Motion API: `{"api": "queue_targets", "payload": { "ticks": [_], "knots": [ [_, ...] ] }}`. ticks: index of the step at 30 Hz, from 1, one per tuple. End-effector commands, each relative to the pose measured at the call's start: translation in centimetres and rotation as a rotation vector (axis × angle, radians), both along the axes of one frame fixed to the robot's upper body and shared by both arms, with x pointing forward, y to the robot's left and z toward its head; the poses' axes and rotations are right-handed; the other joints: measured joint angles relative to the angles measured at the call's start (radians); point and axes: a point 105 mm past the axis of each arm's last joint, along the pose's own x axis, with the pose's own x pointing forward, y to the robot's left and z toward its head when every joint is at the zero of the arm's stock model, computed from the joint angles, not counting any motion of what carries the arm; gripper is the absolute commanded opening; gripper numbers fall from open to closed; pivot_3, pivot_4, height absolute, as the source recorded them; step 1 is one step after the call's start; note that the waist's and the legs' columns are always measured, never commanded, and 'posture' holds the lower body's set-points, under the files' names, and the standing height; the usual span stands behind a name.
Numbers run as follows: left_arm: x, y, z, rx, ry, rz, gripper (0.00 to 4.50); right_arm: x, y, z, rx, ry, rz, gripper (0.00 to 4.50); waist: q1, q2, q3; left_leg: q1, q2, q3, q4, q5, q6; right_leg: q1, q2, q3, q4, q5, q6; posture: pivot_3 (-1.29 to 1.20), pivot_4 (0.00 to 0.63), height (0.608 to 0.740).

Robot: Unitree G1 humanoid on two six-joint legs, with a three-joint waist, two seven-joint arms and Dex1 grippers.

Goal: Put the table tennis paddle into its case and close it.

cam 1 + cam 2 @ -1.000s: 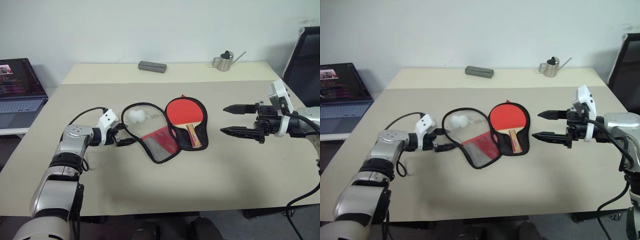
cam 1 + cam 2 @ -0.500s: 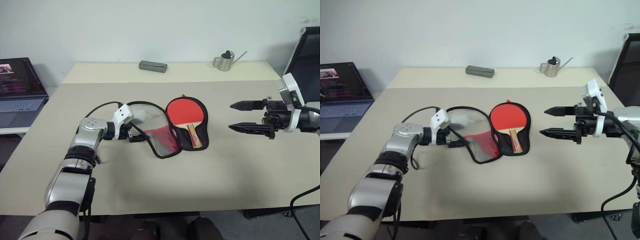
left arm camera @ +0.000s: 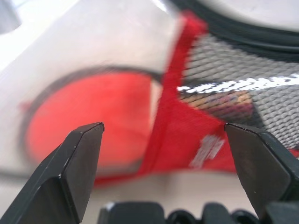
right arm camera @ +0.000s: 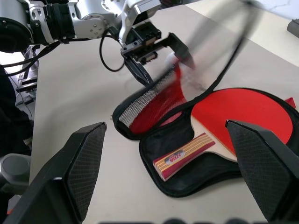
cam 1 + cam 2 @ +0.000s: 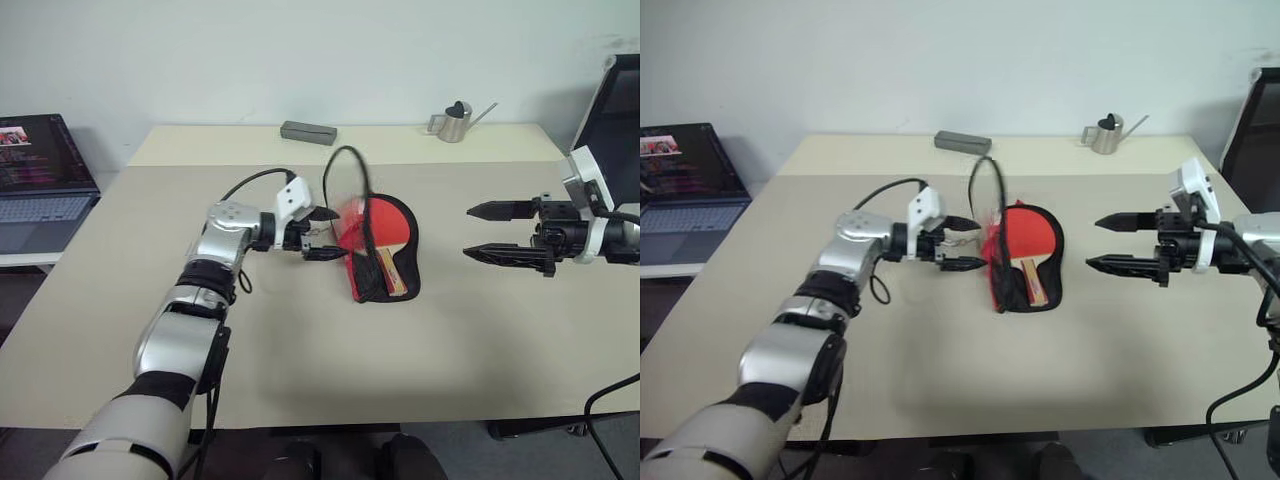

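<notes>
Both fingers of left gripper (image 5: 328, 234) spread, against case (image 5: 352, 222) flap; paddle (image 5: 381, 228) inside.

On the light-wood handle of the table tennis paddle (image 4: 219, 135), a small printed mark sits between the red stripes, but its letters are too small and soft to read with any certainty. On the red inside of the case (image 3: 191, 140), a small white label or print shows as a blur with no legible characters, and a white strip along the mesh pocket is likewise unreadable. The open laptop (image 5: 40, 165) at the table's left side displays a dark screen with coloured lines of text, none of it legible.
</notes>
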Motion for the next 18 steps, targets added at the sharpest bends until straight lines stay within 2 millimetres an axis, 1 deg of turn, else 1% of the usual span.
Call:
{"api": "queue_targets", "payload": {
  "ticks": [1, 4, 11, 18],
  "knots": [
    [0.2, -2.4, 1.8, -0.023, -0.065, -0.038, 4.50, -0.7, 0.1, 1.2, -0.004, -0.056, 0.016, 4.47, -0.001, 0.000, 0.000, 0.000, 0.000, 0.000, 0.000, 0.000, 0.000, 0.000, 0.000, 0.000, 0.000, 0.000, 0.000, 0.00, 0.150, 0.740],
    [0.3, -3.2, 1.8, -0.035, -0.063, -0.036, 4.50, -0.8, 0.2, 0.9, -0.004, -0.052, 0.014, 4.47, -0.004, 0.000, 0.000, 0.000, 0.000, 0.000, 0.000, 0.000, 0.000, 0.000, 0.000, 0.000, 0.001, 0.000, 0.000, 0.00, 0.150, 0.740],
    [0.7, -3.9, 1.5, -0.084, -0.045, 0.009, 4.50, -0.8, 0.1, 0.6, -0.004, -0.054, -0.011, 4.47, -0.003, -0.001, 0.000, 0.000, 0.000, 0.000, 0.001, 0.000, 0.000, 0.000, 0.000, 0.001, 0.001, 0.000, 0.000, 0.00, 0.150, 0.740],
    [0.9, -4.7, 0.1, -0.135, 0.001, 0.065, 4.50, -0.9, 0.7, 0.4, 0.013, -0.041, -0.008, 4.47, -0.001, -0.001, 0.000, 0.000, 0.000, 0.000, 0.002, 0.000, 0.000, 0.000, 0.000, 0.001, 0.001, 0.000, 0.000, 0.00, 0.150, 0.740]
  ]
}}
